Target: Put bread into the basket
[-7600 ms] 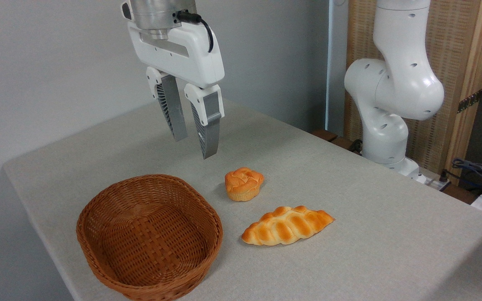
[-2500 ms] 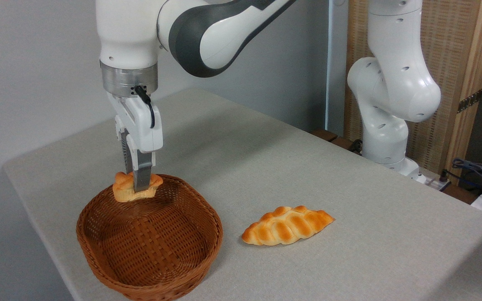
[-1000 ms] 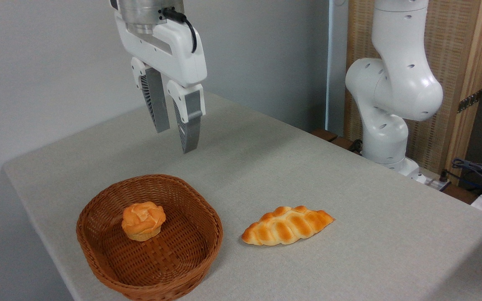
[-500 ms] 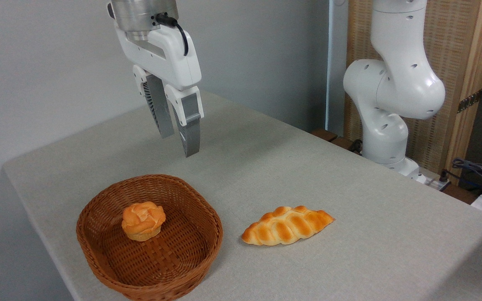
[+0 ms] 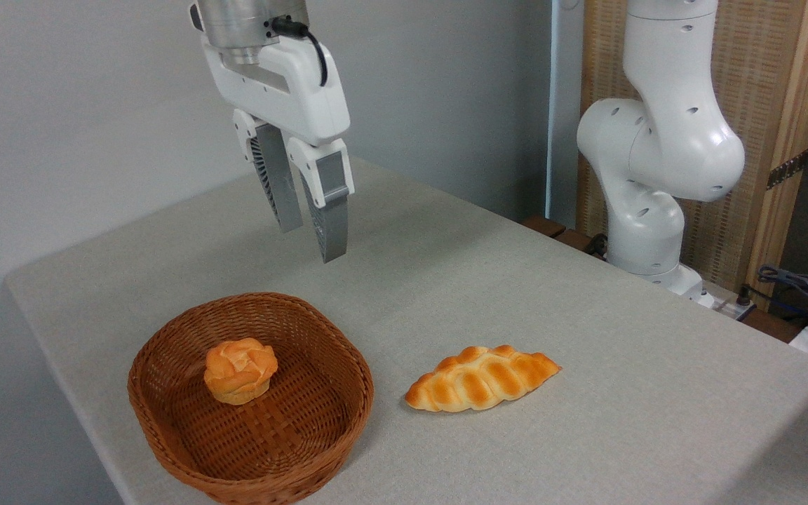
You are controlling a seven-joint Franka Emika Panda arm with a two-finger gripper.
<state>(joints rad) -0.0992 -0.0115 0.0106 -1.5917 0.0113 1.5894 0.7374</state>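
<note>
The basket (image 5: 165, 414) sits at the left of the bench (image 5: 621, 393). The bread (image 5: 240, 369) rests upright inside it, on the woven floor toward the basket's 10 o'clock sector, close to the far-left wall and clear of the near rim. Nothing grips or touches it.

The end effector (image 5: 311, 242) hangs in the air above the bench, at 1 o'clock from the basket and well apart from the bread. Its fingers stand wide apart, with nothing between them.

At 3 o'clock from the basket, a braided loaf (image 5: 481, 377) lies flat on the bench, just beside the basket but not touching it.

Task status: judged from this layout, placement is complete. The bread is contained and released. Only retraction of the arm to a rest pose appears to remain.

Change from half a second earlier: the end effector has shifted slightly to the right, toward 3 o'clock. The bread, the basket and the braided loaf have not moved. In the picture from 2.5 seconds earlier, the end effector held the bread over the basket's far rim.
</note>
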